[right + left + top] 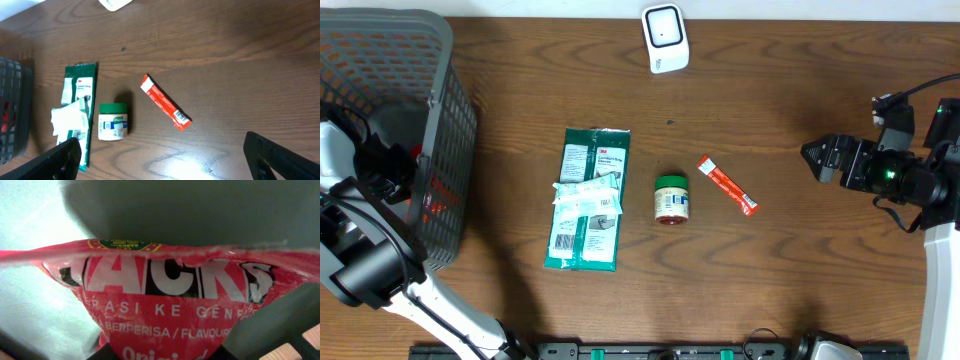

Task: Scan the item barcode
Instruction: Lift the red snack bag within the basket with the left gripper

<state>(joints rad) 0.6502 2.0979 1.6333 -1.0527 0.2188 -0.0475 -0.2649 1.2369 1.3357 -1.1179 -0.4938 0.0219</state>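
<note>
1. Reaching into the basket (455,130) at the left end of the surface (790,80), the left arm (365,265) hides its jaws behind the mesh in the overhead view. Red patches show low through the wall.
2. At the far edge stands the white scanner (665,38), well apart from the basket. Anything lifted out would have to travel across to it.
3. Mid-surface, a green pack (588,198), a jar (671,198) that appears to lie on its side, and a red sachet (727,185) form a loose row, none touching. I cannot tell whether they have been scanned.
4. The right jaws hang at the right side, spread wide and empty, well apart from the sachet. They look parked clear of the path to the scanner.
5. In the left wrist view, a red snack packet (165,295) fills the frame inside the basket, its crimped top seam running across. The left jaws barely show, so I cannot tell whether they grip it. A hold near that seam would leave both printed faces free to scan. No barcode shows on this face.
6. In the right wrist view, the right jaws sit at the lower corners with nothing between them. The sachet lies beyond them, with a white patch at its near end that may be a barcode.
</note>
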